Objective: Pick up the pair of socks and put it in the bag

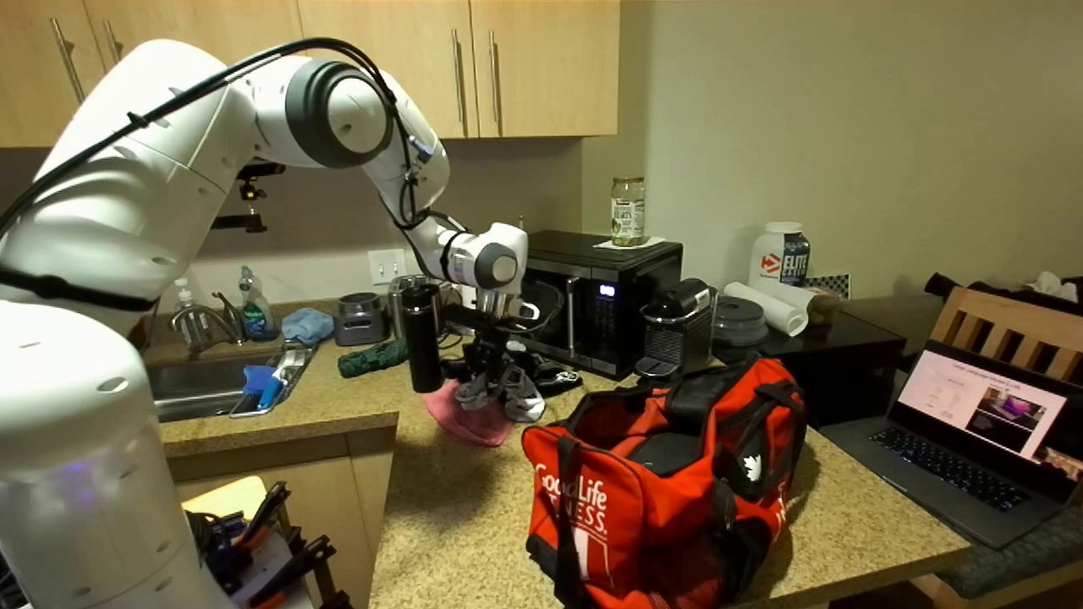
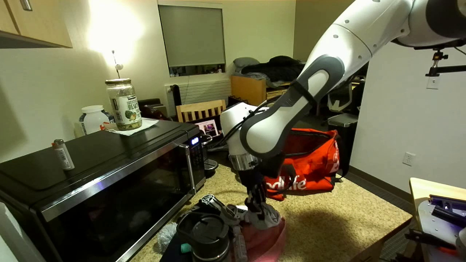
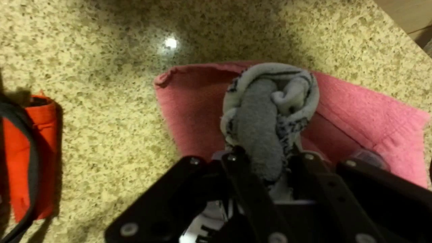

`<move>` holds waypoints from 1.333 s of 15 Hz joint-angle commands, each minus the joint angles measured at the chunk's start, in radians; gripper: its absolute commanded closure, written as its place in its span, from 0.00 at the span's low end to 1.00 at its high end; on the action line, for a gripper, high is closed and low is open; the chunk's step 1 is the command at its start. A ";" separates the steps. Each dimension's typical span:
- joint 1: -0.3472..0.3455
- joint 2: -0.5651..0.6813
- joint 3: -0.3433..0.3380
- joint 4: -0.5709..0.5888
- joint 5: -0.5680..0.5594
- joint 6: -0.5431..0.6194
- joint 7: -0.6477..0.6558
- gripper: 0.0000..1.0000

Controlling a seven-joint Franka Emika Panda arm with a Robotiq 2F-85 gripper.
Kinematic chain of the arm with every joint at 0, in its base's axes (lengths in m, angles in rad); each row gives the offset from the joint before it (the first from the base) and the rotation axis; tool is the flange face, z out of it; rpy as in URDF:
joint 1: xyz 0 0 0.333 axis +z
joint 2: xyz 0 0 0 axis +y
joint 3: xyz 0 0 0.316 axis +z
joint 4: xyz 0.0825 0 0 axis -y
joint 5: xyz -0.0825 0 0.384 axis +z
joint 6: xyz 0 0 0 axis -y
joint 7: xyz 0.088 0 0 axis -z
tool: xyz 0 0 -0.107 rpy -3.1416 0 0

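Note:
A rolled grey and white pair of socks with dark patterned parts (image 3: pixel 260 125) lies over a pink cloth (image 3: pixel 199 118) in the wrist view. It also shows at the fingertips in both exterior views (image 1: pixel 474 393) (image 2: pixel 269 218). My gripper (image 3: pixel 268 158) points down with a finger on each side of the bundle, and the bundle looks pinched narrow between them. The gripper also shows in both exterior views (image 1: pixel 486 365) (image 2: pixel 258 205). The red and black bag (image 1: pixel 639 499) stands open on the counter, apart from the socks; it also shows in an exterior view (image 2: pixel 309 169).
Other grey, black and white items (image 1: pixel 522 397) lie close beside the socks. A tall black travel mug (image 1: pixel 421 338) stands near the gripper. The microwave (image 2: pixel 145 211) and a coffee machine (image 1: pixel 677 326) stand behind. A green cloth (image 1: pixel 372 359) lies by the sink.

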 commanded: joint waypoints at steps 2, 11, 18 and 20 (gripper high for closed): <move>-0.028 -0.021 -0.019 0.074 0.006 -0.118 -0.021 0.90; -0.047 -0.012 -0.068 0.175 -0.015 -0.221 -0.011 0.90; -0.050 -0.007 -0.085 0.204 -0.017 -0.240 -0.007 0.90; -0.055 -0.005 -0.088 0.210 -0.015 -0.243 -0.010 0.90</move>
